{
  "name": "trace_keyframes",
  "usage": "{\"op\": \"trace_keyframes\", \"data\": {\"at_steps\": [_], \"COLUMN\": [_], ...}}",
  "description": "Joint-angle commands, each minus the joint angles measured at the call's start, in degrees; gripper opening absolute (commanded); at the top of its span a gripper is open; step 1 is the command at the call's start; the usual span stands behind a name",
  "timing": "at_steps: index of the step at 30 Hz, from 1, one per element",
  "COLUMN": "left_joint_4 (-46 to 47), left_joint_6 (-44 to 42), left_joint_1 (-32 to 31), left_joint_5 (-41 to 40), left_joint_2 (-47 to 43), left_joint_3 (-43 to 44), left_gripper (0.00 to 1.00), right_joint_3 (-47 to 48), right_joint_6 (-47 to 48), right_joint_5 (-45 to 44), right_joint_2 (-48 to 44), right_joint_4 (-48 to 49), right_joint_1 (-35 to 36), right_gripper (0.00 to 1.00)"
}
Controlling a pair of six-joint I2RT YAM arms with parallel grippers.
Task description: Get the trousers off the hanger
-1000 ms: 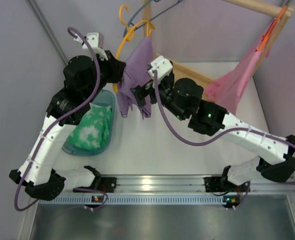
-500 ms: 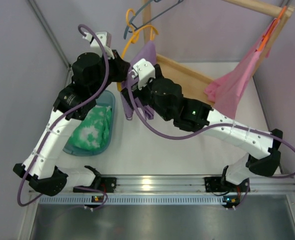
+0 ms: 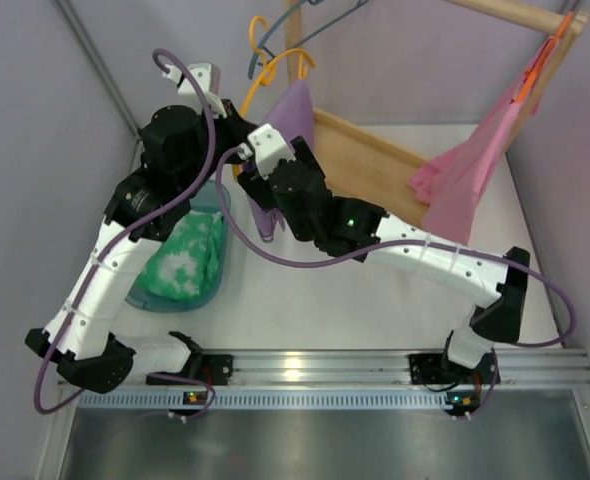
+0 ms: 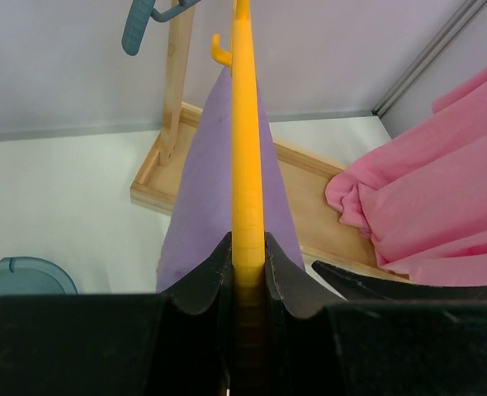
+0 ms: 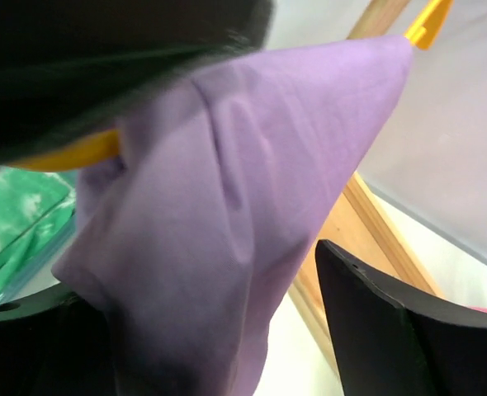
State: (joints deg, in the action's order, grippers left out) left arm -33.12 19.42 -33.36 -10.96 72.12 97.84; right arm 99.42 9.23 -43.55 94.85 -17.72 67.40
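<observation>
My left pincer [image 4: 247, 252] is clamped on the yellow hanger [image 4: 246, 124], whose arm runs edge-on straight away from my fingers, toward the wooden rack [image 4: 176, 91]. The lilac trousers [image 4: 200, 190] drape over that arm, their length hanging down toward the table, near the teal basin [image 4: 21, 276]. My right pincer [image 5: 198, 285] stands wide, with the hanging cloth between its fingers.

Lilac trousers [image 4: 202, 190], yellow-orange hanger [image 4: 246, 124], pink garment [image 4: 425, 198], teal basin [image 4: 16, 275]
</observation>
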Motion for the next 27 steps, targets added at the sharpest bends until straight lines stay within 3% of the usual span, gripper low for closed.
{"op": "trace_keyframes", "data": {"at_steps": [1,6,9,15,27], "left_joint_4": [10.10,10.10,10.18,10.18,10.10], "left_joint_6": [-0.35,-0.26,0.09,0.53,0.36], "left_joint_1": [0.05,0.05,0.05,0.05,0.05], "left_joint_5": [-0.90,-0.90,-0.38,0.77,-0.11], "left_joint_2": [-3.47,-3.48,-3.65,-3.56,-2.86], "left_joint_3": [3.67,3.06,3.14,3.76,4.11], "left_gripper": [0.00,0.00,0.00,0.00,0.00], "right_joint_3": [-0.97,-7.46,-9.59,-8.28,-7.75], "right_joint_6": [0.53,-4.65,-6.77,-7.13,-5.98], "right_joint_5": [-4.44,8.99,8.49,5.31,18.32], "right_joint_2": [-5.09,-12.83,-15.92,-13.99,-11.71], "right_joint_4": [3.21,6.89,8.66,5.50,4.19], "right_joint_1": [-1.39,-2.88,-3.49,-5.17,-5.35], "right_gripper": [0.78,0.94,0.93,0.81,0.93]}}
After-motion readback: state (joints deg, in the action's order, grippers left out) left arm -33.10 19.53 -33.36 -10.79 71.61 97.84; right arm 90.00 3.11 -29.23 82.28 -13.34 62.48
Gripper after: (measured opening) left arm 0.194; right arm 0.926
